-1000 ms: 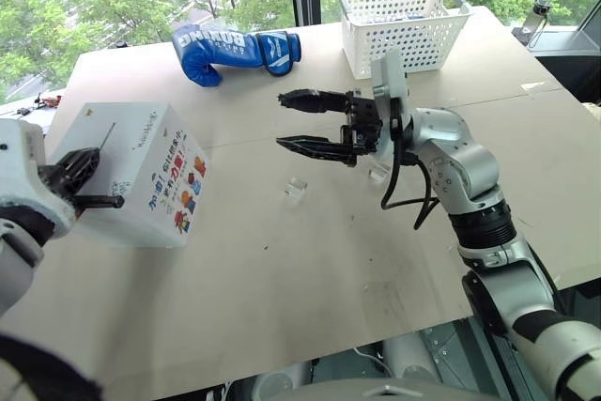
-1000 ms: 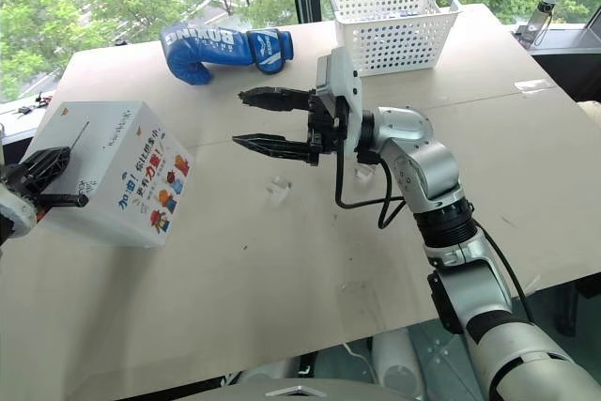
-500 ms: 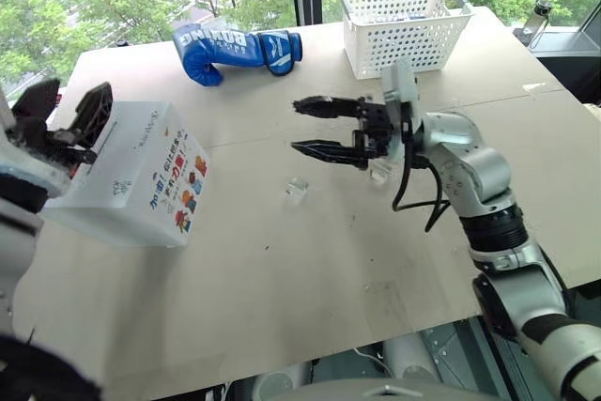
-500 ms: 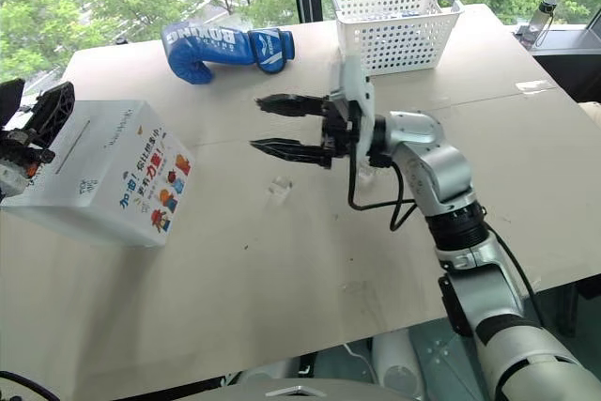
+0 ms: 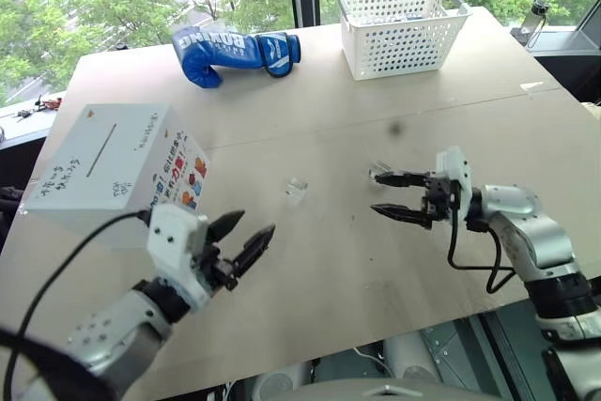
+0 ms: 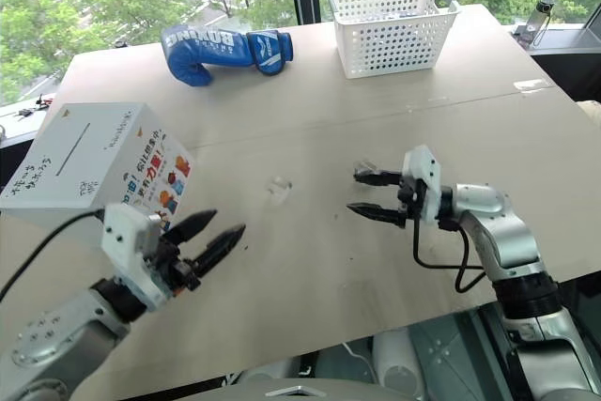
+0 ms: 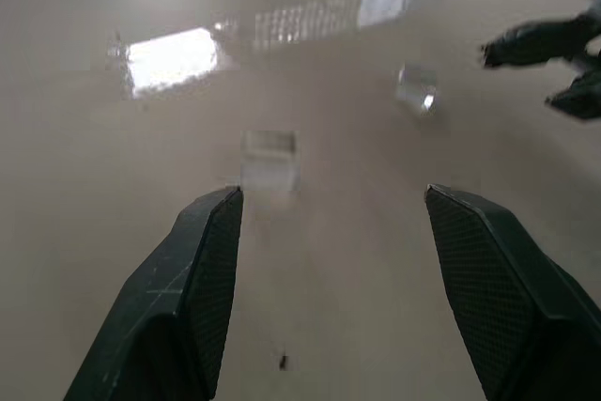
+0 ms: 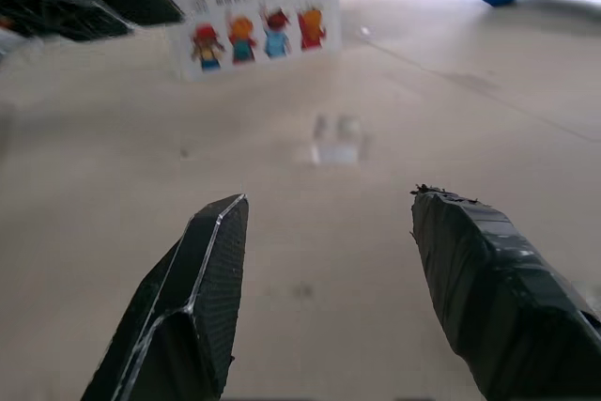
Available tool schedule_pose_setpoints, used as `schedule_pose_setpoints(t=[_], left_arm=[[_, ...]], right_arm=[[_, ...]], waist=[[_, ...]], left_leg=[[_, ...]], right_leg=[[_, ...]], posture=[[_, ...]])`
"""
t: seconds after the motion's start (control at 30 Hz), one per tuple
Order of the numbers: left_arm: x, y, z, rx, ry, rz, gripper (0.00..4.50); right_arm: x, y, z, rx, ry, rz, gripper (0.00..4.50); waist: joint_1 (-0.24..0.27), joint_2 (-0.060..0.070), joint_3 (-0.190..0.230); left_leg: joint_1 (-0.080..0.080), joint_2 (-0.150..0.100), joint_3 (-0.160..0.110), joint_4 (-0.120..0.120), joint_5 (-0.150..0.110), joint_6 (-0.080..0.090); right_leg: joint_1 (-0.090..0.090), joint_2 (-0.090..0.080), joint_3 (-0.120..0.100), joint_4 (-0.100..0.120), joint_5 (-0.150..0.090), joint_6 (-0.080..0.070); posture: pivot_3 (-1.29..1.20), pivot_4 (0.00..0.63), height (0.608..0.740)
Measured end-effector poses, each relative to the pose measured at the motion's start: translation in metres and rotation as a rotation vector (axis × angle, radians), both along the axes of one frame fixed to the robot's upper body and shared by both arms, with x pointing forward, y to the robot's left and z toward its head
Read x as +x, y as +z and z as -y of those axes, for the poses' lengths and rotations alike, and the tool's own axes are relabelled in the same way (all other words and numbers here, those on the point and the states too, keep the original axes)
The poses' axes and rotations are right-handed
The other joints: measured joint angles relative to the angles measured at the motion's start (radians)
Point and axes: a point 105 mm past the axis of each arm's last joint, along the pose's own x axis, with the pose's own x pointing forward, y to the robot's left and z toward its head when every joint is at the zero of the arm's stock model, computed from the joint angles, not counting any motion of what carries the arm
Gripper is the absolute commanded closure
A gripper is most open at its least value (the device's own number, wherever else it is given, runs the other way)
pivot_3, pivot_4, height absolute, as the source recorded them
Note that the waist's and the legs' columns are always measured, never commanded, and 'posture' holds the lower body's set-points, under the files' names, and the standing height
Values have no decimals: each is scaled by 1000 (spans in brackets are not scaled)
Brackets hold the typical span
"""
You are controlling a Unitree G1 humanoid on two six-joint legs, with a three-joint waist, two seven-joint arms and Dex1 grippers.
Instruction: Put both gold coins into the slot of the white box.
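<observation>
A blue glove [image 5: 235,52] reading "BOXING" is lying at the far side of the pale counter [image 5: 319,269], beside a white basket [image 5: 404,25], with windows and green trees behind. The white box [image 5: 117,171] is sitting at the counter's left, slot [image 5: 100,147] facing up, handwriting and cartoon stickers showing. Both the left claw [image 5: 246,237] and right claw [image 5: 387,193] are hovering spread and empty, flanking a clear holder [image 5: 297,190].

On the table [image 5: 310,307], the white box [image 5: 113,171] sits at the left with the slot [image 5: 100,147] on its top face. A boxing glove [image 5: 235,51] lies behind it, a perforated basket [image 5: 402,25] at the far right. One clear holder [image 5: 297,189] lies mid-table, between both grippers (another [image 5: 379,170] is just beside the right one).
</observation>
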Motion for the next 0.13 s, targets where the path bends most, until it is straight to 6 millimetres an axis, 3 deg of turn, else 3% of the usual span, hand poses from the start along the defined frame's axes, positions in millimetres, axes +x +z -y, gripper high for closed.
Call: schedule_pose_setpoints(t=[0.07, 0.13], left_arm=[[0, -19, -7, 14, 43, -19, 1377], [0, -36, -15, 49, 70, -38, 1291]], right_arm=[[-2, -22, 9, -22, -44, -39, 1492], [-3, -35, 16, -44, -67, -53, 976]], waist=[[4, 0, 0], [5, 0, 0]], left_leg=[[2, 0, 0, 1, 0, 1], [2, 0, 1, 4, 0, 1]], right_leg=[[4, 0, -1, -1, -2, -4], [5, 0, 0, -1, -2, -4]], posture=[[0, 150, 721], [0, 150, 721]])
